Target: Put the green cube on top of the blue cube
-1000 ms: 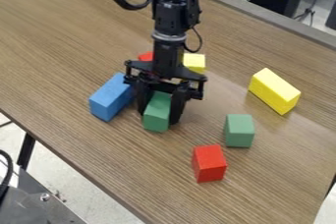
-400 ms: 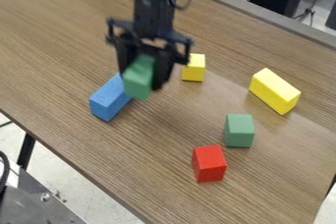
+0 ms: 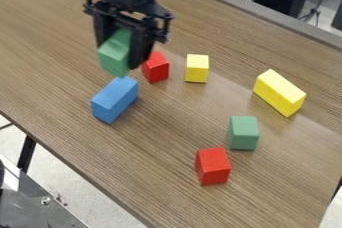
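Green cube (image 3: 115, 56): pinched in the gripper (image 3: 121, 58), upper left of the frame. Edges of the bench (image 3: 60, 27): slanting from left side to bottom of the frame; along the upper right, from top centre to right side. Open room: wood-grain surface left of the blue cube (image 3: 114, 99) and down to the lower-left edge; also a wide strip between the blue cube and the blocks at lower right.

Arm pose: hanging from the top edge of the frame, left of centre, tips downward. Cube slanting slightly from upper right to lower left, lower end just above the upper corner of the blue cube in the frame. Actual height over the blue cube: hard to tell.

Other items: small red block (image 3: 155, 68) just right of the gripper tips in the frame, nearest obstacle; small yellow block (image 3: 197, 69) right of that; long yellow block (image 3: 280, 93) well apart, at right; second green block (image 3: 244, 133) and large red block (image 3: 214, 167) at lower right, near each other.
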`<state>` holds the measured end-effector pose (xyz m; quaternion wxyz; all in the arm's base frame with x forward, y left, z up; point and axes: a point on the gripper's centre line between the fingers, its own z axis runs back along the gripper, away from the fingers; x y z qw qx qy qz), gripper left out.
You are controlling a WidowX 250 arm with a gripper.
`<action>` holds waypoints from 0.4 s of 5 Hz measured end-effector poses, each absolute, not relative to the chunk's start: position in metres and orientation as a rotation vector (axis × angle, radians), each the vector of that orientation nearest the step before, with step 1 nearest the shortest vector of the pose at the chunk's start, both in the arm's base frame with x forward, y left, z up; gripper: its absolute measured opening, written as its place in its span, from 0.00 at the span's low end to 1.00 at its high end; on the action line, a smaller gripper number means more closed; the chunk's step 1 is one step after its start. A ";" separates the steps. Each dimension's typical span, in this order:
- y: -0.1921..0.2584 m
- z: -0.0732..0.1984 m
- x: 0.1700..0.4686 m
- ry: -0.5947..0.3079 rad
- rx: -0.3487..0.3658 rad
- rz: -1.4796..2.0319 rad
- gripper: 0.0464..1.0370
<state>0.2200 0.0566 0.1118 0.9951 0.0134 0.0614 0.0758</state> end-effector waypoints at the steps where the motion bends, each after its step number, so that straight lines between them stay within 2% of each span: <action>1: 0.068 0.092 0.219 0.187 0.015 0.169 0.55; 2: 0.072 0.076 0.223 0.208 -0.004 0.150 0.55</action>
